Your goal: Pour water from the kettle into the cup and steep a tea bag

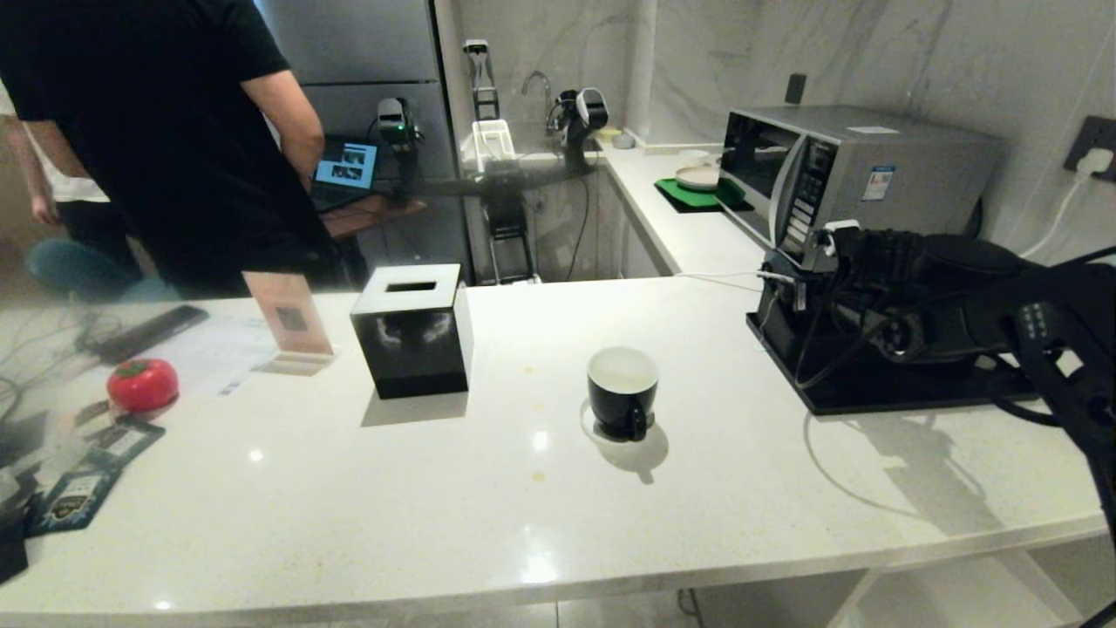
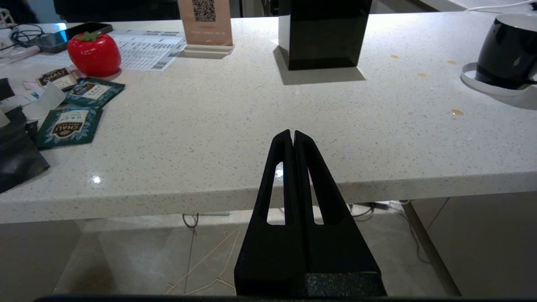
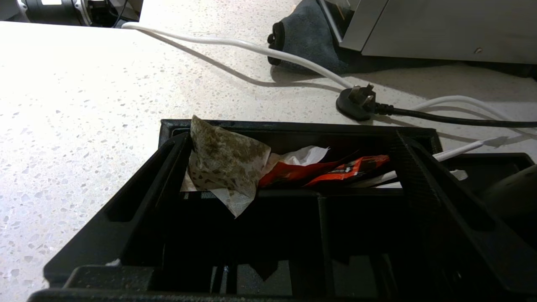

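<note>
Right pincer (image 3: 289, 144), jaws released and spread wide, hangs low over the black box (image 3: 293, 125) at the counter's right end, with nothing in its grip. Between the fingers the tea bag (image 3: 224, 167) lies propped in the box's far compartment, close to one finger (image 3: 138, 188), beside red wrappers (image 3: 335, 170); whether it touches that finger I cannot tell.

I judge this the pick-up of the bag. Next I must settle the jaws around it, or around its string, and close without catching the wrappers or the box's divider.

The cup (image 1: 622, 388) stands mid-counter, well apart from the box, handle toward me. My left pincer (image 2: 293, 135) is clenched on nothing, parked off the counter's near edge.

The string does not show. My right arm (image 1: 915, 288) covers most of the box in the head view, and I cannot pick out the kettle among the dark shapes there. Whether the cup holds water I cannot tell.
</note>
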Robot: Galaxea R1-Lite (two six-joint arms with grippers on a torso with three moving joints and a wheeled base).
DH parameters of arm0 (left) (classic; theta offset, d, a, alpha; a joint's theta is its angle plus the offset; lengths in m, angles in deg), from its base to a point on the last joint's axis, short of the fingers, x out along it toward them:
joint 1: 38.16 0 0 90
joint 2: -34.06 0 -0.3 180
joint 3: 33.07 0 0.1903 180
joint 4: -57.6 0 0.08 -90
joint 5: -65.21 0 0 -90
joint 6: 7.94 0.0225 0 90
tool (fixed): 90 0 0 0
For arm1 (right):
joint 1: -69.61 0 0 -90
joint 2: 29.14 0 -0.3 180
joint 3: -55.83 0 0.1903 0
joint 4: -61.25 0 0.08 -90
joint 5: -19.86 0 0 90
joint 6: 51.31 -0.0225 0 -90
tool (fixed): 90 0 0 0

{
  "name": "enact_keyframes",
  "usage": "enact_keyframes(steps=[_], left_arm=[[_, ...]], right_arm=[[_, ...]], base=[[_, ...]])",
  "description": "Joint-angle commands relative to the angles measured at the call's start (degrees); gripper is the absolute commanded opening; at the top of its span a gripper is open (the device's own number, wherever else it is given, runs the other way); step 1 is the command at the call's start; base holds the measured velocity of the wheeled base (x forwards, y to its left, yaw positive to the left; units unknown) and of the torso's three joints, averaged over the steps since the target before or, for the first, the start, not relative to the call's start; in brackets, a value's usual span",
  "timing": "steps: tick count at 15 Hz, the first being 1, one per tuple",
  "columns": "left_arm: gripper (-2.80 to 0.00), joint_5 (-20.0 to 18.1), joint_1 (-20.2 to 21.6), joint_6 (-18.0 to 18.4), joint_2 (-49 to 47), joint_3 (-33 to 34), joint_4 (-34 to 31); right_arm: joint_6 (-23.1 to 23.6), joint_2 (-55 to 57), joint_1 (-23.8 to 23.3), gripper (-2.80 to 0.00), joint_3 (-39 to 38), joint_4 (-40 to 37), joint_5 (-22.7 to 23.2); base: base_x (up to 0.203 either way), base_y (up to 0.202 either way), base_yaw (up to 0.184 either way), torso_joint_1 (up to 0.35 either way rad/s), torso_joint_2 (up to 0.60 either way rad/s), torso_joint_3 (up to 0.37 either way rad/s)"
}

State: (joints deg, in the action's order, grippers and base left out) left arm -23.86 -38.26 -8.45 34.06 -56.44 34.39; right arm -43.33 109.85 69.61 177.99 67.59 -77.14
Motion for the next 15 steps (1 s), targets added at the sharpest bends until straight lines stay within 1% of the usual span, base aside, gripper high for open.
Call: enact_keyframes(steps=[1,15], left_arm=[[-2.80,0.0,0.0,0.0,-0.1,0.0,0.0],[-2.80,0.0,0.0,0.0,-0.1,0.0,0.0]], right_arm=[[0.0,0.1,0.1,0.00,0.1,0.3,0.0],[-0.1,1.3,0.4,0.00,0.5,1.9,0.0]], base=[[0.000,0.000,0.000,0.000,0.00,0.000],[0.000,0.000,0.000,0.000,0.00,0.000]])
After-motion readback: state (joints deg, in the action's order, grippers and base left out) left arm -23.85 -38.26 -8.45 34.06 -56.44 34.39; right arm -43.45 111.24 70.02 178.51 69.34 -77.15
